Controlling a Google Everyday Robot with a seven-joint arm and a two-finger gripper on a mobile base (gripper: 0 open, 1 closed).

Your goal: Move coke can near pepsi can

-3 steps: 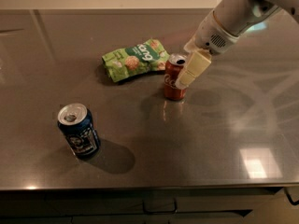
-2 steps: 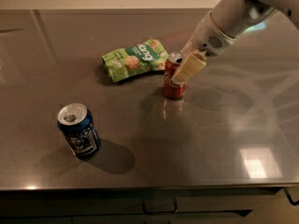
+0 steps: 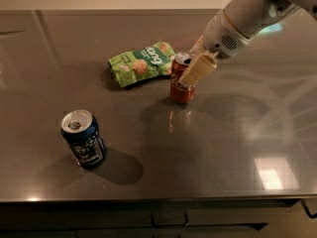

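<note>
Shifted slightly inward since the earlier frames: the gripper (image 3: 190, 69), whose near finger (image 3: 198, 69) is now laid against the upper side of the coke can (image 3: 181, 90). Fingers are judged closed on that can just below its rim; the far one is mostly hidden. The coke can is seen upright on the counter (image 3: 223, 148), well apart from the pepsi can (image 3: 83, 140), beyond it and to its right. A green snack bag (image 3: 141, 63) is noted beyond the pepsi can too. The coke can is judged light, thin-walled and slick; a moderate mid-body hold is advised.
</note>
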